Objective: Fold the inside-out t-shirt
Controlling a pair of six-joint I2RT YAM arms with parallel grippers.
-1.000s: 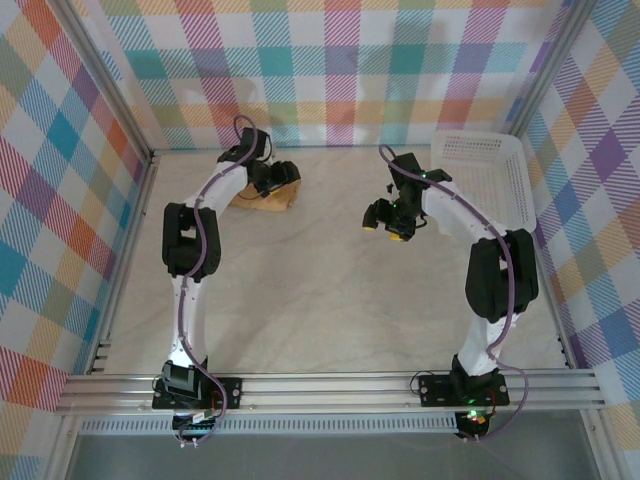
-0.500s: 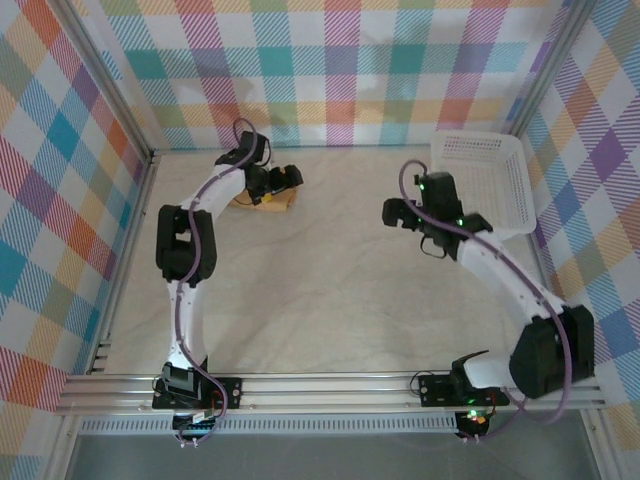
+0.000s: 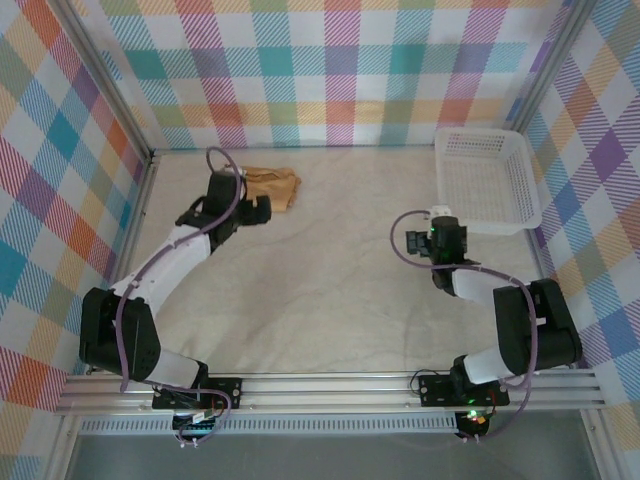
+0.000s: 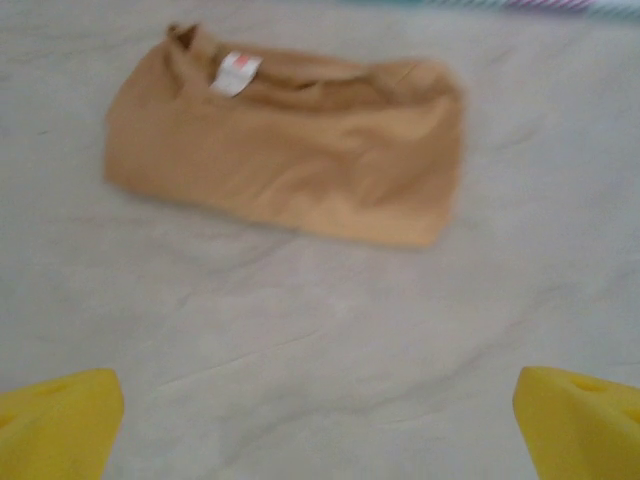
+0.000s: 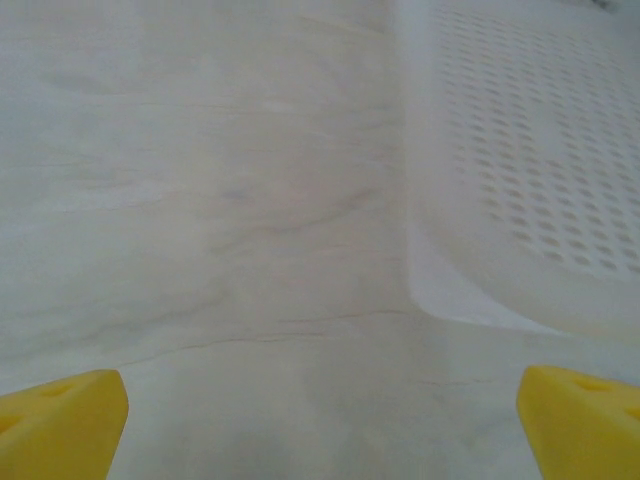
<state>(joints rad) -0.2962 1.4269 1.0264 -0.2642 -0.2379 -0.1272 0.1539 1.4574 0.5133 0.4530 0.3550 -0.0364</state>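
I see t-shirt (image 3: 272,186) as compact bundle on worktop (image 3: 330,290), upper left of overhead frame; left end effector (image 4: 320,425), right end effector (image 5: 320,425) both wide open, empty. Risk: left snags bundle edge, undoes fold; right clips basket (image 5: 520,150) corner

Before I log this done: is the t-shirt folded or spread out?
Folded: the t-shirt lies as a compact rectangular bundle, white label showing at its top edge.

Robot lab test cell: aluminium-profile frame (image 3: 330,382) edging a pale tabletop (image 3: 330,290), bright plaid backdrop walls (image 3: 340,70).
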